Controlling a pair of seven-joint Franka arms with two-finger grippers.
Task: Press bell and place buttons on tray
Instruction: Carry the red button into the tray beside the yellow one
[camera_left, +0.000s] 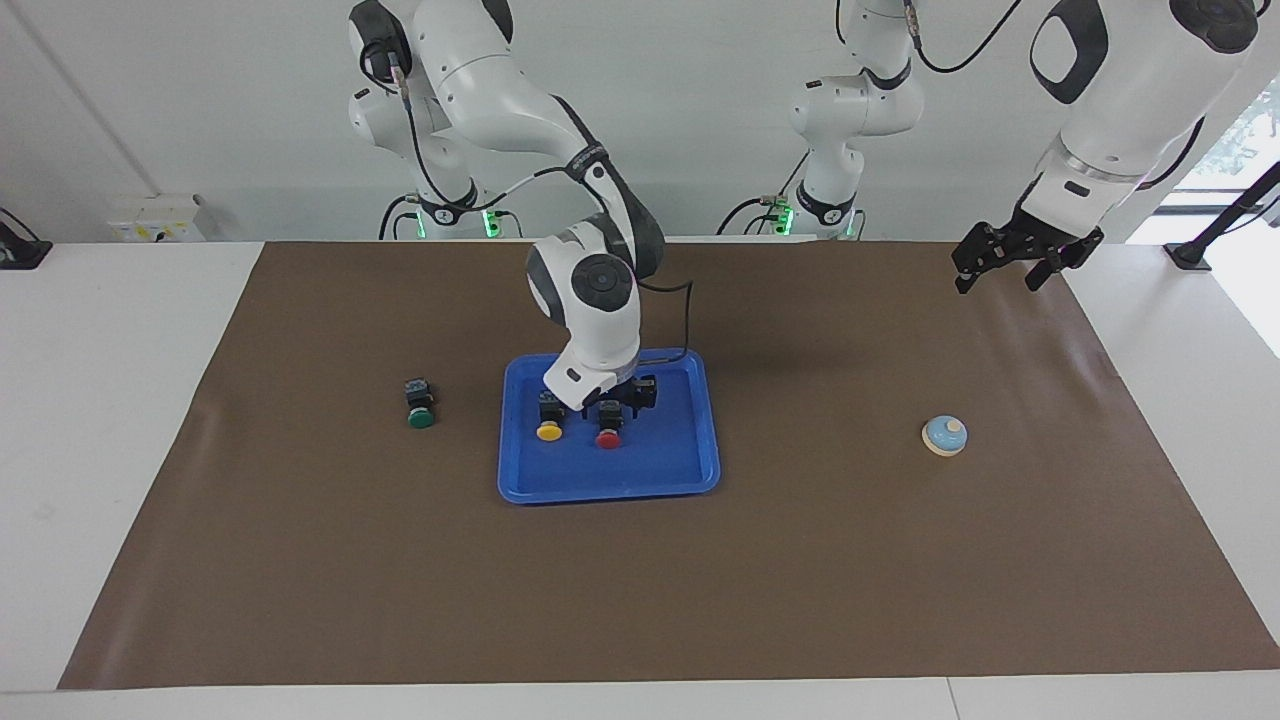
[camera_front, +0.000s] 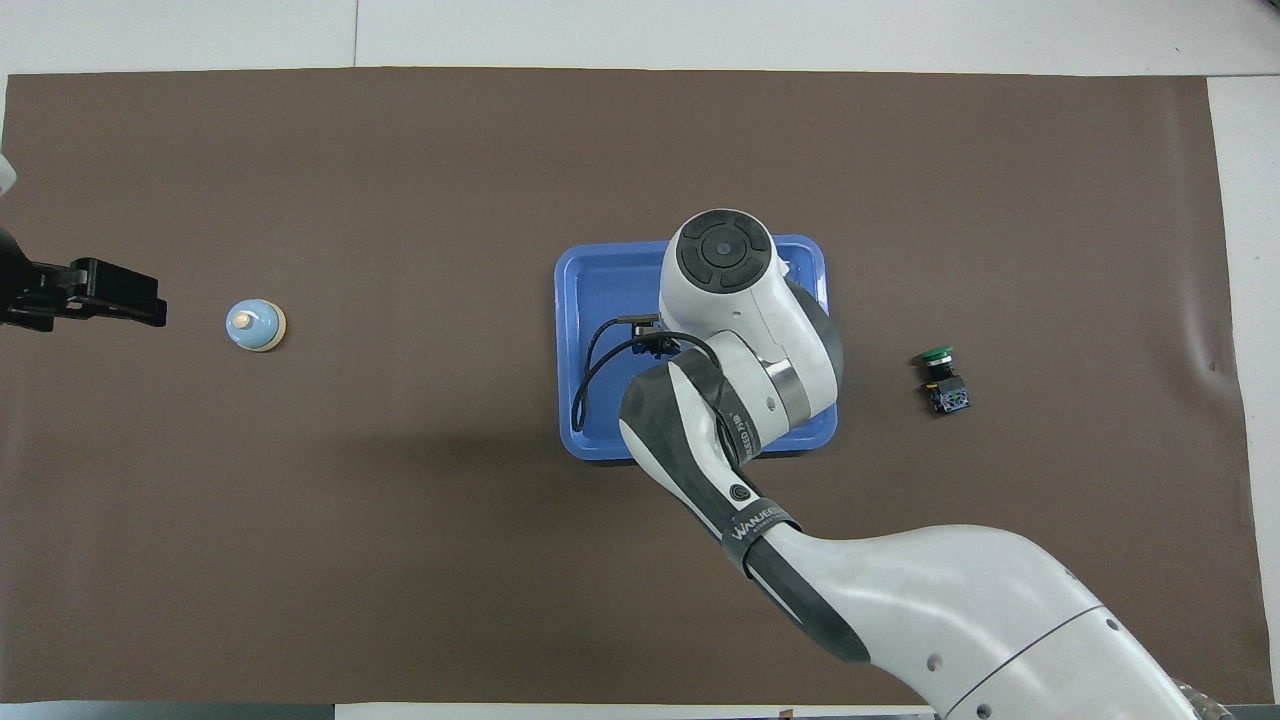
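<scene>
The blue tray (camera_left: 670, 470) lies mid-mat and also shows in the overhead view (camera_front: 600, 290). The yellow button (camera_left: 548, 430) and the red button (camera_left: 608, 437) stand in it side by side. My right gripper (camera_left: 612, 405) is low in the tray, opening to release the red button, which is down at the tray floor. In the overhead view the arm hides both buttons. The green button (camera_left: 420, 405) (camera_front: 940, 375) lies on the mat beside the tray, toward the right arm's end. The bell (camera_left: 944, 436) (camera_front: 256, 325) sits toward the left arm's end. My left gripper (camera_left: 962, 280) (camera_front: 155, 305) waits, open, in the air beside it.
A brown mat (camera_left: 640, 580) covers the white table. The right arm's forearm and elbow hang over the tray's nearer part.
</scene>
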